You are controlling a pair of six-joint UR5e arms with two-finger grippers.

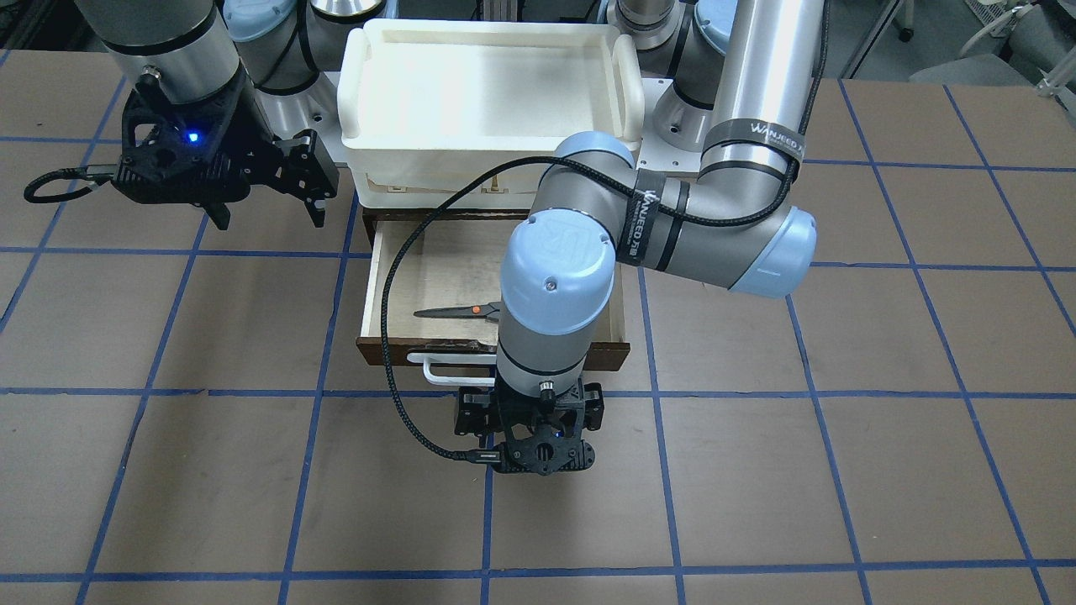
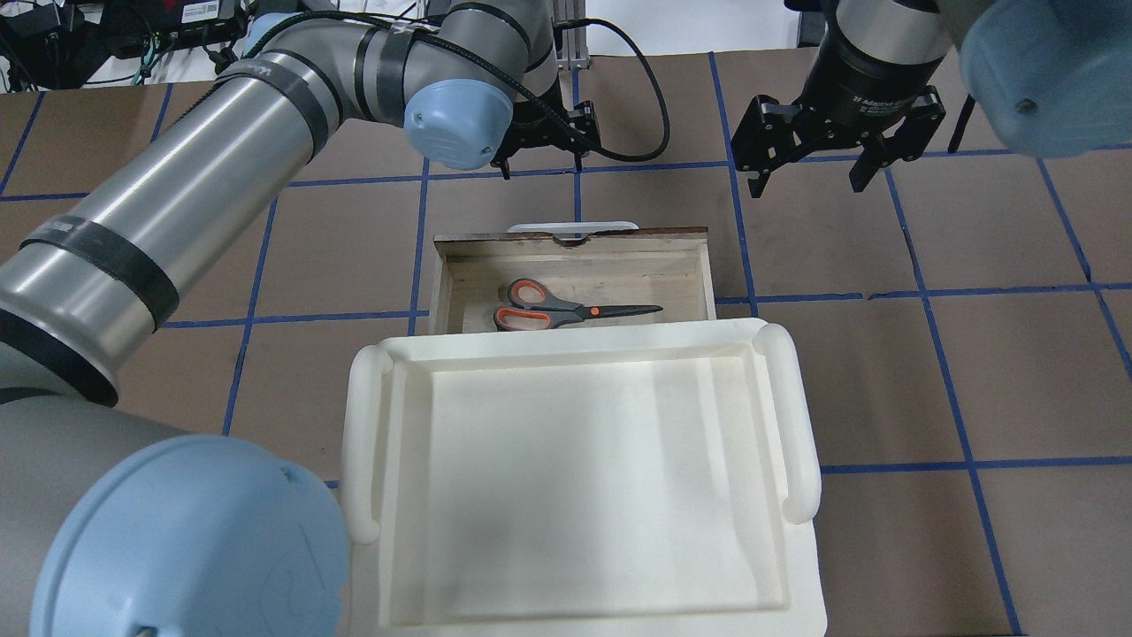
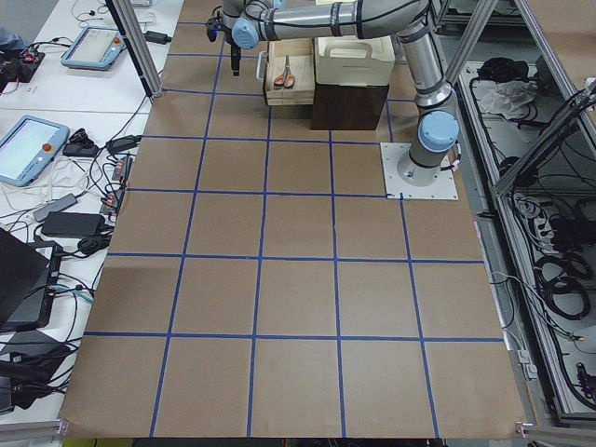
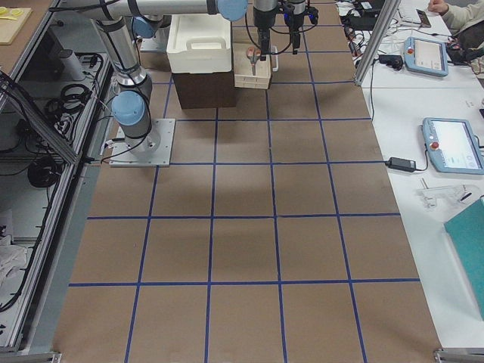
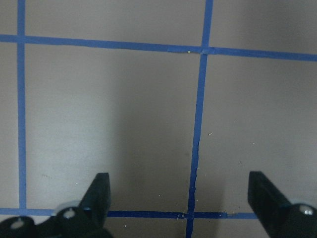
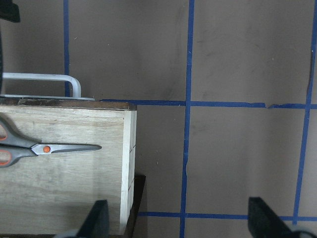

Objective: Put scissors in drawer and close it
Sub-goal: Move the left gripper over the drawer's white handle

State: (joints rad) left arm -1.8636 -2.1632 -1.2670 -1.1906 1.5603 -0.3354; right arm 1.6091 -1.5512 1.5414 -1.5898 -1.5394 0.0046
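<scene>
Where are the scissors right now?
In the overhead view, the scissors lie flat inside the open drawer, mid-table, just beyond the white tray, handles toward the robot's left.

in the front-facing view the left arm (image 1: 555, 277) stands over the front of the drawer (image 1: 372, 286), hiding the looped handles of the scissors (image 1: 454, 312) and much of the white bar handle (image 1: 437, 368). from overhead, the white tray (image 2: 796, 416) covers the drawer's back part, and the left gripper (image 2: 543, 159), beyond the drawer's front, is half hidden by a blue joint cap (image 2: 458, 119). the right wrist view's edge cuts off the scissors' loops. in both side views the scissors are too small to detail.
</scene>
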